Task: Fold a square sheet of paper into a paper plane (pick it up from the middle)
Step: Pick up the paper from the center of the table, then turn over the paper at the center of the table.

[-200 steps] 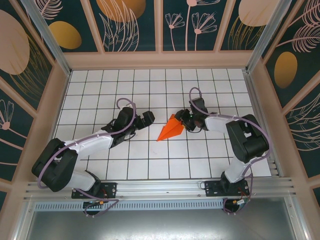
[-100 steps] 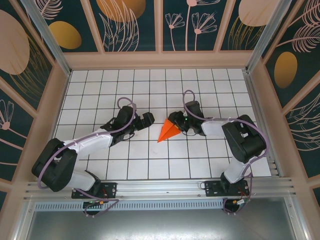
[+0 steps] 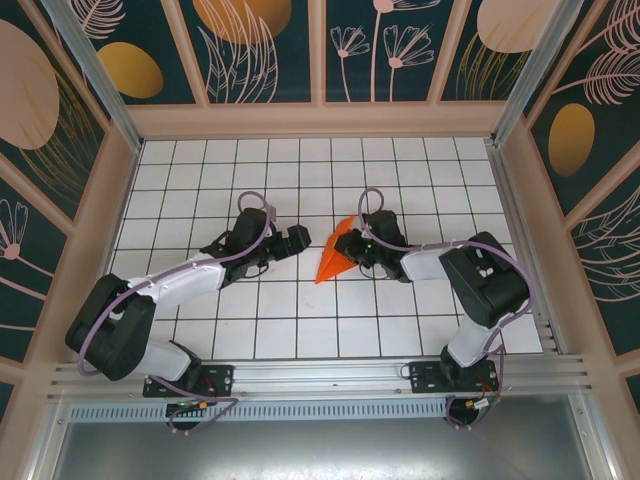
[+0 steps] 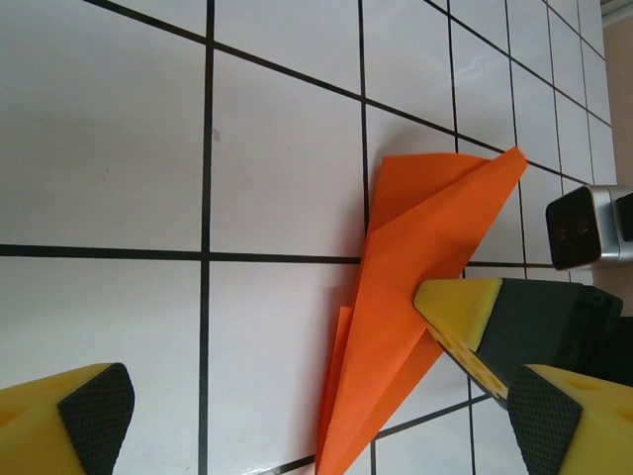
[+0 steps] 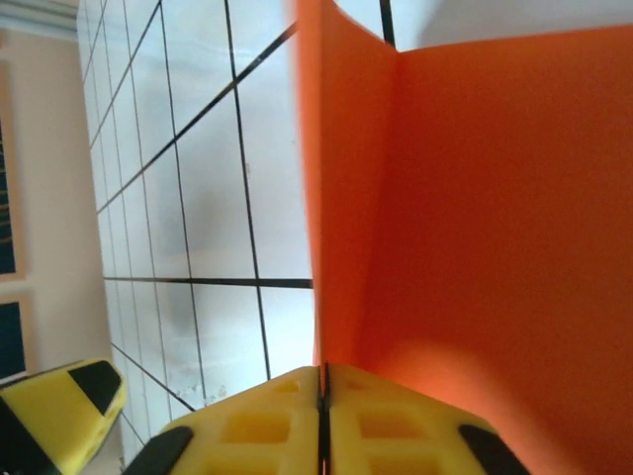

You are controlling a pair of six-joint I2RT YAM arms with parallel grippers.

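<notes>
From above, the right pincer (image 3: pixel 357 243) hides the tail of the paper plane (image 3: pixel 332 263), which lies on the gridded desk (image 3: pixel 200 180) between the arms. The left wrist view cuts off the plane's nose. The right wrist view shows the fingers (image 5: pixel 396 426) pressed together on a raised fold. The left pincer (image 3: pixel 296 238) stands spread beside the plane, apart from it.

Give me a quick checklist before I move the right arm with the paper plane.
1. Right gripper shut on the paper plane, at its raised fold: ok.
2. Left gripper open and apart from the paper plane: ok.
3. Nose of the paper plane lifted off the table: cannot tell.
4. Paper free of tears where it shows: ok.
5. Grip deep enough to hold through a lift: cannot tell.
</notes>
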